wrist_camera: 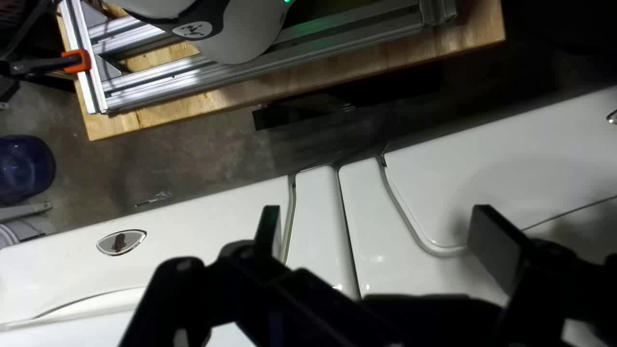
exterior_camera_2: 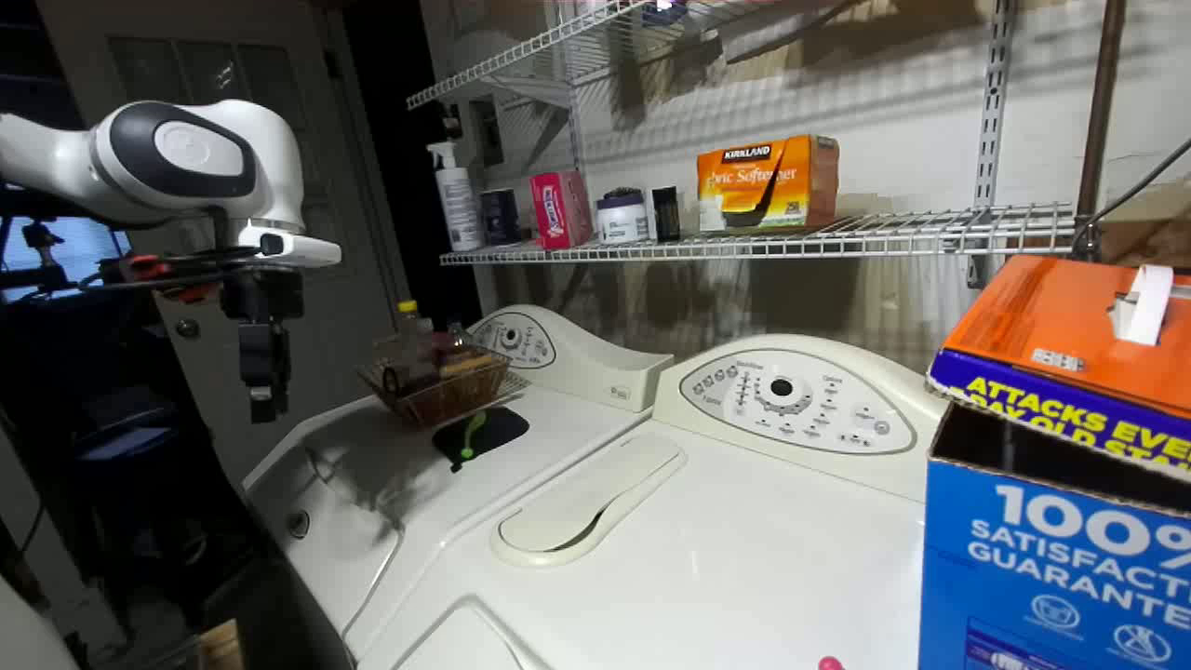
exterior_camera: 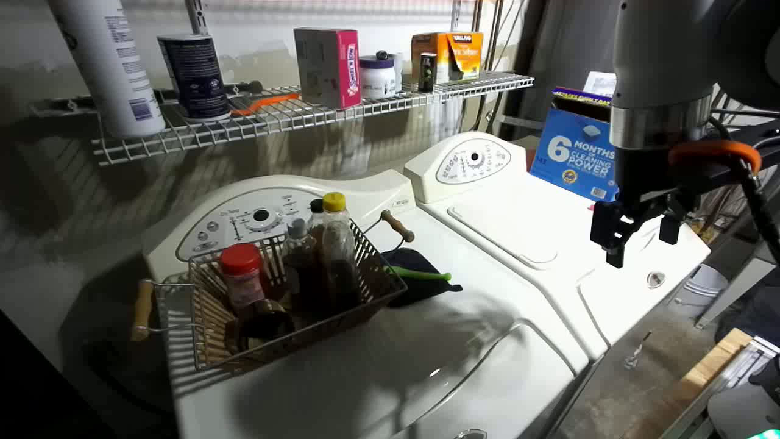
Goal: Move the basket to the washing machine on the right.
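Observation:
The wire basket (exterior_camera: 373,263) sits on the left white machine (exterior_camera: 439,341), holding several bottles and a red-lidded jar (exterior_camera: 242,274). It has wooden handles, one on its right (exterior_camera: 397,225) and one on its left (exterior_camera: 142,311). The basket also shows in an exterior view (exterior_camera_2: 456,395); it is out of the wrist view. The right washing machine (exterior_camera: 506,210) stands beside it and also shows in an exterior view (exterior_camera_2: 744,549). My gripper (exterior_camera: 643,247) is open and empty, raised above the machines and apart from the basket. The wrist view (wrist_camera: 377,214) shows its fingers wide apart over the machines' seam.
A black cloth (exterior_camera: 420,286) with a green-handled tool (exterior_camera: 420,274) lies right of the basket. A blue detergent box (exterior_camera: 573,152) stands at the right machine's far side. A wire shelf (exterior_camera_2: 893,244) with several containers hangs above the machines. A wooden platform (wrist_camera: 241,94) stands in front.

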Controlling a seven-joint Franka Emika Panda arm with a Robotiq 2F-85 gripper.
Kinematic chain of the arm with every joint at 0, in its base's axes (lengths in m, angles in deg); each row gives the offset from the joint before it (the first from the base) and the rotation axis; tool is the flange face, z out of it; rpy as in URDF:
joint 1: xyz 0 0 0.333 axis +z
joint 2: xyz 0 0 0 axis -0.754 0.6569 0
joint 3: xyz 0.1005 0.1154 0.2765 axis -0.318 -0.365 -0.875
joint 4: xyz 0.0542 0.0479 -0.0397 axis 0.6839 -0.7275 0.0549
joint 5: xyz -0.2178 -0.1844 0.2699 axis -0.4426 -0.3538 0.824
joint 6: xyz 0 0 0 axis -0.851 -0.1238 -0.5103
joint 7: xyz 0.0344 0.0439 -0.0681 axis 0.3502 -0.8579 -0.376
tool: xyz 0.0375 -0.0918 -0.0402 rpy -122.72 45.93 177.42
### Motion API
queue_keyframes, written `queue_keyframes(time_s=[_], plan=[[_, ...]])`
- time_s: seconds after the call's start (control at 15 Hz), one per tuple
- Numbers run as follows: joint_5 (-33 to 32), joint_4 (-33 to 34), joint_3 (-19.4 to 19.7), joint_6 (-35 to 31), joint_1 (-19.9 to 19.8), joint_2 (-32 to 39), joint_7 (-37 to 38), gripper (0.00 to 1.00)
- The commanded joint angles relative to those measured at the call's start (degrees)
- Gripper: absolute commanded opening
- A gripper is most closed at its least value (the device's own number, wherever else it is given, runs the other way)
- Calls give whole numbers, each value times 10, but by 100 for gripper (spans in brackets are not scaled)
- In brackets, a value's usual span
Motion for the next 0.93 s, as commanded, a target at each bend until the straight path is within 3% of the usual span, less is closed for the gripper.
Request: queue_keyframes(time_s=[0.0,0.4,0.87], plan=[[-6,1,11,0,12,4,6,100],[-6,1,11,0,12,4,6,100],[116,16,11,-230,59,95,-18,100]])
